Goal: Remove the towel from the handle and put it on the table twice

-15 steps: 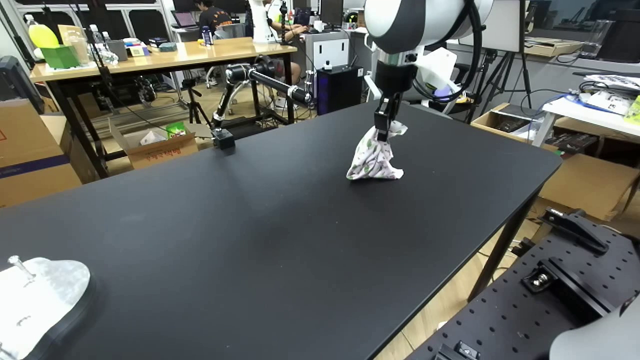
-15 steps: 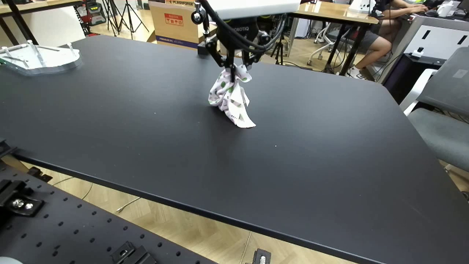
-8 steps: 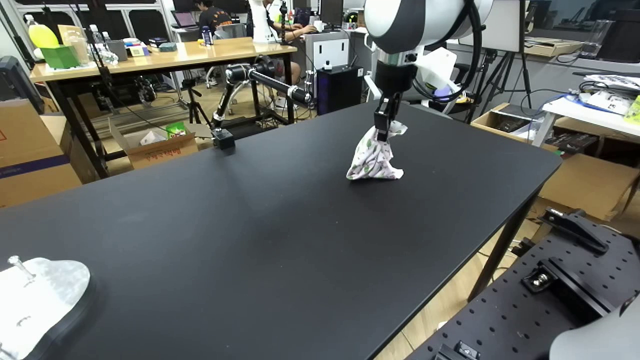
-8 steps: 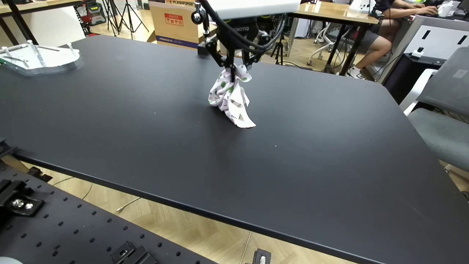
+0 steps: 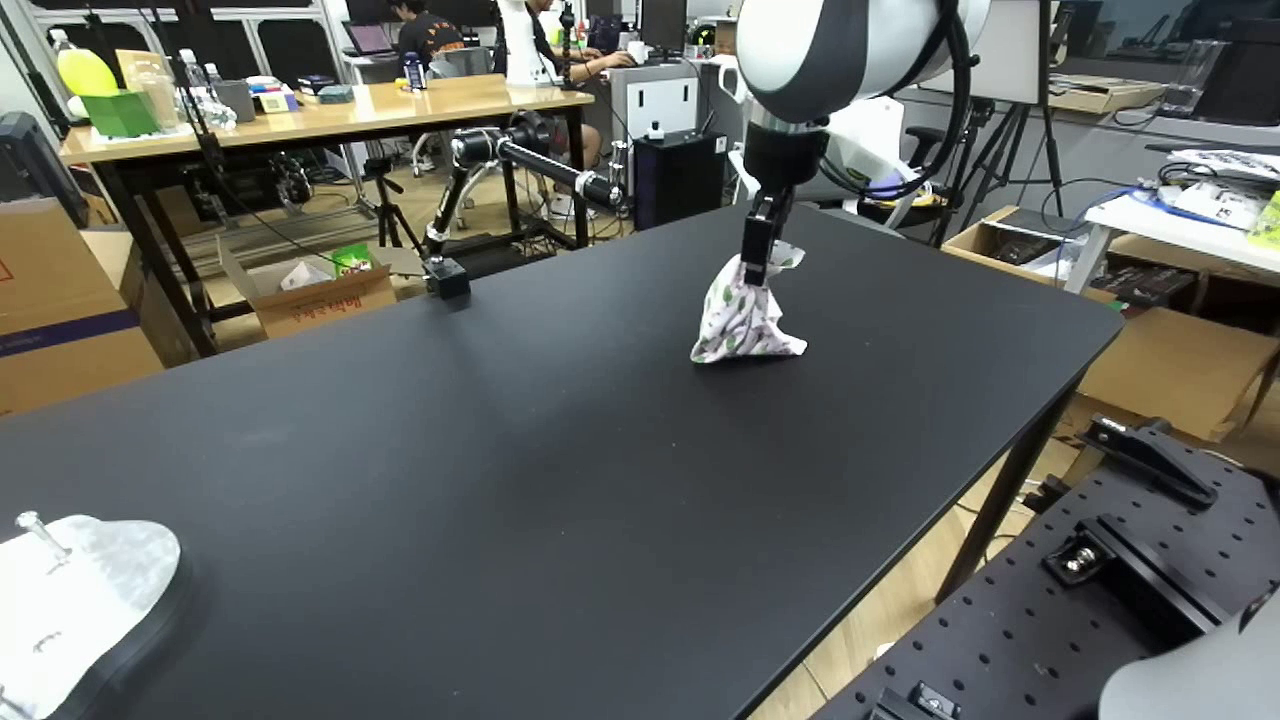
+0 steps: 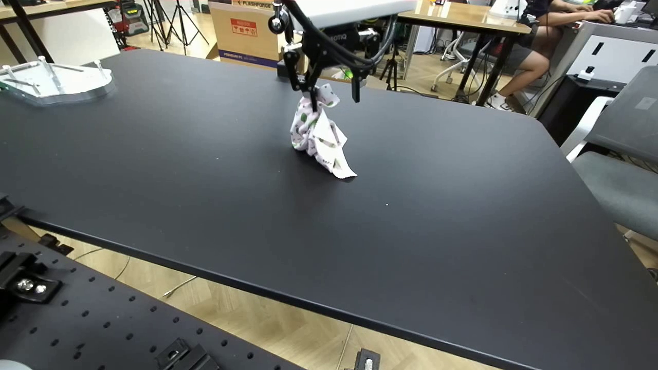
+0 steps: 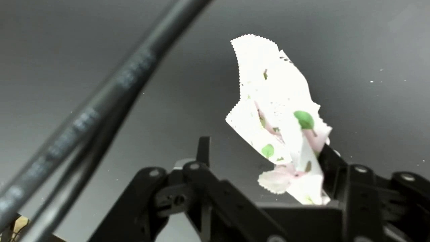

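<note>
the pincer [image 6: 335, 104] is hanging with its fingers [image 6: 314, 103] parted, gripping nothing — one is touching the towel [image 6: 321, 140], which is standing bunched on the surface [image 6: 462, 205] — closer, from here, to the far edge.

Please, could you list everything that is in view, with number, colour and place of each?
table: 1, black, in both exterior views
towel: 1, white with green leaves, bunched on the table
pegged board: 1, white, farther along the table
jointed stand: 1, black, at the table edge
chair: 1 nearby, grey, beside the table
boxes: at least 3, brown, around the table
desks: at least 2, brown, background
people: at least 2, dark tops, background
holed plate: 1 per exterior view, black, beside the table
clutter: uncounted, mixed colours, background
arm: 1, white and grey, above the table
cables: at least 2, black, along the arm
claw: 1, black, open at the towel's top
</note>
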You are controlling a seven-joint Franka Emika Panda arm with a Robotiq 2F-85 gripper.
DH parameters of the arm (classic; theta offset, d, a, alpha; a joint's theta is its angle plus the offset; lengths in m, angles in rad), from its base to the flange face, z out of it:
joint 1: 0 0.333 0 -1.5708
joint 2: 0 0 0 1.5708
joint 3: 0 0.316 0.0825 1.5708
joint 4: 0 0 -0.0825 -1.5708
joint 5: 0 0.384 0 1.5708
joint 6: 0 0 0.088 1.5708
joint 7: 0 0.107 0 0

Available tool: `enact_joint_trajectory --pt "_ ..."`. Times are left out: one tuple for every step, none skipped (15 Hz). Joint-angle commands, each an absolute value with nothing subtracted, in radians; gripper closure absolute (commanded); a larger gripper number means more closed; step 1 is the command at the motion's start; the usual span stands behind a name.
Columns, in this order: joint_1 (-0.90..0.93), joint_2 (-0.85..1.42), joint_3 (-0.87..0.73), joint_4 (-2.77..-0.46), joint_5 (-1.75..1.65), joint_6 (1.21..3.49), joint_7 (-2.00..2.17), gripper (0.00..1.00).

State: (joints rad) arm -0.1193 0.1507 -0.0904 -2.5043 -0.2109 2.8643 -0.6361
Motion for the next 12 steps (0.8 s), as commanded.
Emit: enact_joint_trajectory --pt "-0.112 0.146 -0.106 -2.508 -0.28 2.907 -0.55 0.0" --pt "-0.1 0.144 -0.117 -2.501 -0.294 2.906 -0.482 0.0" --pt "-0.091 0.139 -0.122 -2.496 -0.296 2.892 -0.418 0.0" --pt "-0.089 0.131 -0.113 -2.493 -0.273 2.864 -0.37 0.0" --pt "-0.086 0.127 -0.104 -2.494 -0.249 2.862 -0.329 0.0" --pt "-0.08 0.126 -0.101 -2.502 -0.236 2.868 -0.282 0.0" --pt "-0.076 0.125 -0.094 -2.508 -0.217 2.874 -0.242 0.0" --pt "-0.074 0.126 -0.085 -2.517 -0.187 2.891 -0.211 0.0" --pt "-0.073 0.128 -0.069 -2.527 -0.14 2.9 -0.193 0.0" --pt "-0.072 0.134 -0.057 -2.533 -0.099 2.922 -0.171 0.0" --pt "-0.069 0.151 -0.054 -2.536 -0.074 2.977 -0.147 0.0" --pt "-0.066 0.171 -0.054 -2.536 -0.06 3.038 -0.126 0.0"
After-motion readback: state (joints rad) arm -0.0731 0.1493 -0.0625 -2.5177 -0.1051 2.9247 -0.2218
